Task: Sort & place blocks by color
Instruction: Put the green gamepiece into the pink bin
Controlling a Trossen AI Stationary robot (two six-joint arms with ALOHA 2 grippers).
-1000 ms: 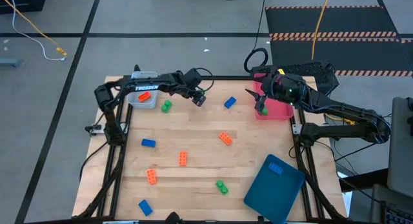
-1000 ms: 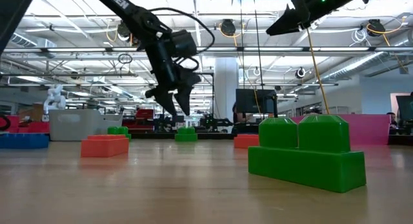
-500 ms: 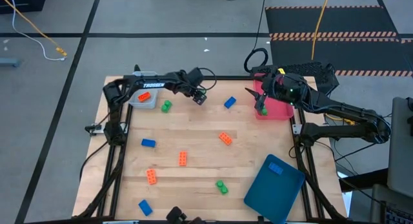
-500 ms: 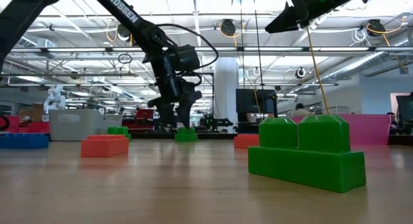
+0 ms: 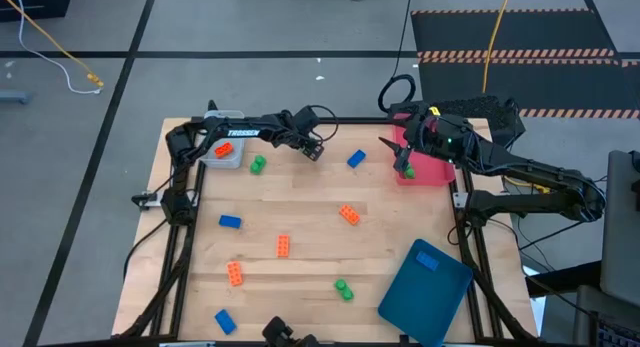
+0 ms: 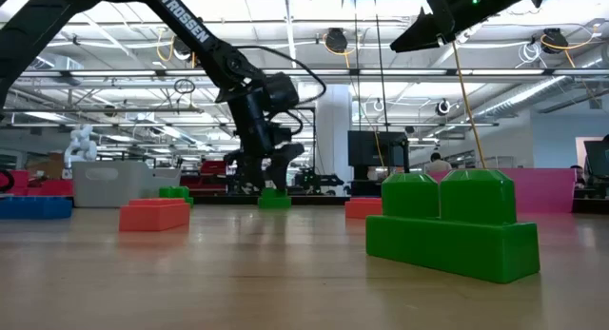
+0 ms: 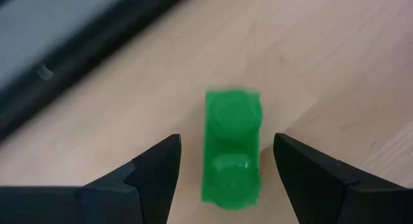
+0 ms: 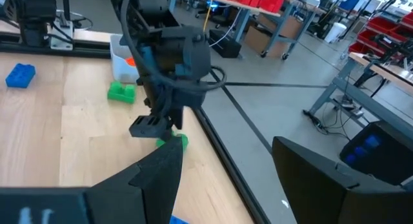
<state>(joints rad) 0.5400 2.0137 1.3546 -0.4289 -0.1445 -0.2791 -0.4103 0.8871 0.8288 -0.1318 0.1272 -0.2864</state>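
Note:
A green two-stud block (image 7: 232, 153) lies flat on the table near its far edge. My left gripper (image 7: 226, 139) is open and low over it, with one finger on each side and a gap at both. In the high view the left gripper (image 5: 314, 151) hides this block; the low view shows the green block (image 6: 274, 199) under the left gripper (image 6: 266, 178). My right gripper (image 8: 226, 179) is open, holds nothing and hangs above the pink tray (image 5: 430, 167). Other blocks lie loose: green (image 5: 257, 164), blue (image 5: 356, 159), orange (image 5: 348, 214).
More blocks lie toward the near edge: blue (image 5: 230, 222), orange (image 5: 283, 246), orange (image 5: 234, 274), green (image 5: 343, 288), blue (image 5: 224, 320). A clear bin (image 5: 228, 159) at the far left holds an orange block (image 5: 222, 148). The dark-teal tray (image 5: 420, 297) at the near right holds a blue block (image 5: 428, 260).
My left gripper has come down toward the table, shifting slightly toward the far right, until its fingers stand around the green block near the far edge. The block has stayed where it was.

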